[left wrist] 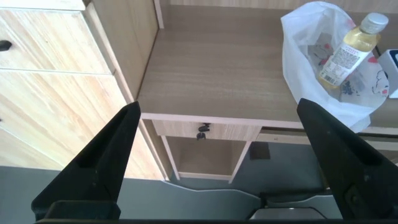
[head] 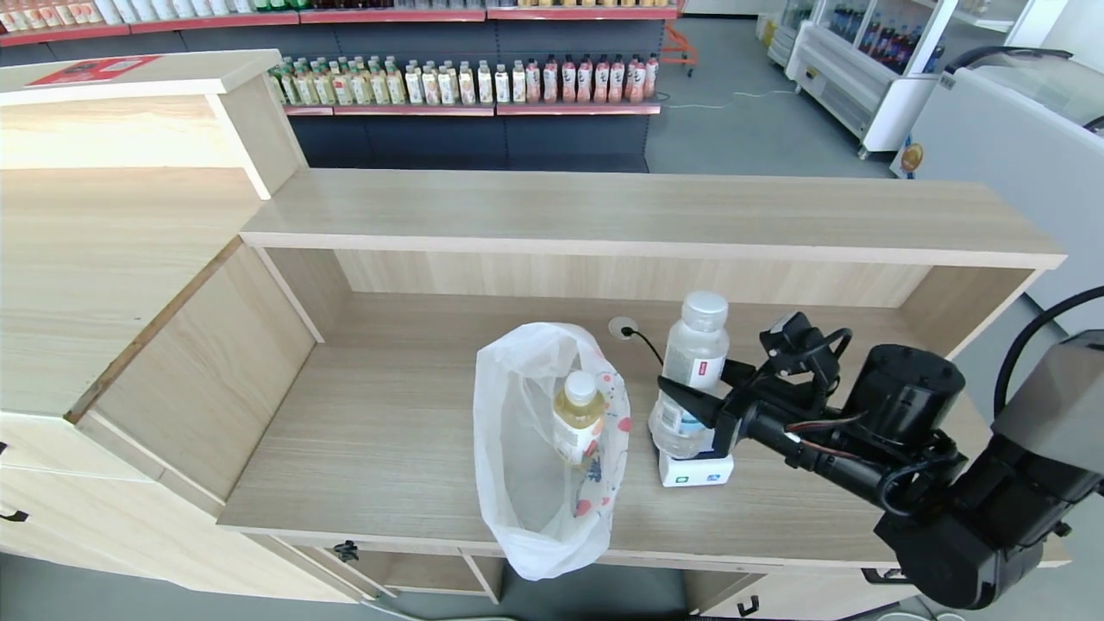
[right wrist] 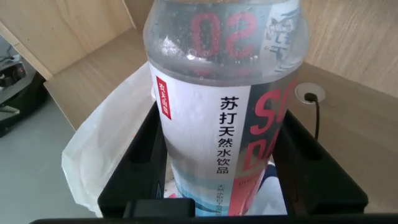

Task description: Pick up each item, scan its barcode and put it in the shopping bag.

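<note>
Clamping clear water bottle upright, right gripper holds it over white scanner on counter, beside shopping bag containing yellow drink bottle. Left gripper spread wide, off counter's front edge.

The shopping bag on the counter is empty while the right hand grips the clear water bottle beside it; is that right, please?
Not quite: the shopping bag is not empty; the head view shows a bottle of yellow drink inside it. The right hand does grip the clear water bottle beside it.
</note>
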### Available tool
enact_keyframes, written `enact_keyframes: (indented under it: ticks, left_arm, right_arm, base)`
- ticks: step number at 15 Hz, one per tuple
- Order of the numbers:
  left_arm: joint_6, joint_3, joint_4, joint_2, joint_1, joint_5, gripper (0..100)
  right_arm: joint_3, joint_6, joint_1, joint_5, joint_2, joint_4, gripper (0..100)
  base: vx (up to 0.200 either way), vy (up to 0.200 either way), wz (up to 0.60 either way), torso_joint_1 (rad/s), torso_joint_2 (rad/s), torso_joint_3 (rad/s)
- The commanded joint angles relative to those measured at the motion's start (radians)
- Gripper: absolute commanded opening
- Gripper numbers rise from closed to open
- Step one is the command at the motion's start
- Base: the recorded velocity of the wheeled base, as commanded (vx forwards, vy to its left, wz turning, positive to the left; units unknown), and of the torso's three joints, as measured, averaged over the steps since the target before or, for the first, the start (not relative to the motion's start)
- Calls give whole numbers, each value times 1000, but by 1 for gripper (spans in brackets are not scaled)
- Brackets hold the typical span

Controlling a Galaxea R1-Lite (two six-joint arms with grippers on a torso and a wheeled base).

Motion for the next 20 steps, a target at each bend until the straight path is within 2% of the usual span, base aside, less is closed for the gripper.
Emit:
enact_keyframes:
  ticks: [1, 8, 14, 20]
  left_arm:
    - [0, 0, 0, 0, 0, 0, 100]
    - [0, 0, 0, 0, 0, 0, 100]
    - [0, 0, 0, 0, 0, 0, 100]
    - [-3, 0, 0, 0, 0, 0, 100]
  right_arm:
    - [1, 1, 38, -4, 34, -1, 0]
    - [-43, -3, 124, -7, 203, -1, 0]
    - [-238, -16, 137, -67, 342, -1, 0]
    - [-316, -94, 165, -69, 459, -1, 0]
  base:
    - [0, 0, 0, 0, 0, 0]
    - [0, 0, 0, 0, 0, 0]
    - [0, 0, 0, 0, 0, 0]
    - [0, 0, 0, 0, 0, 0]
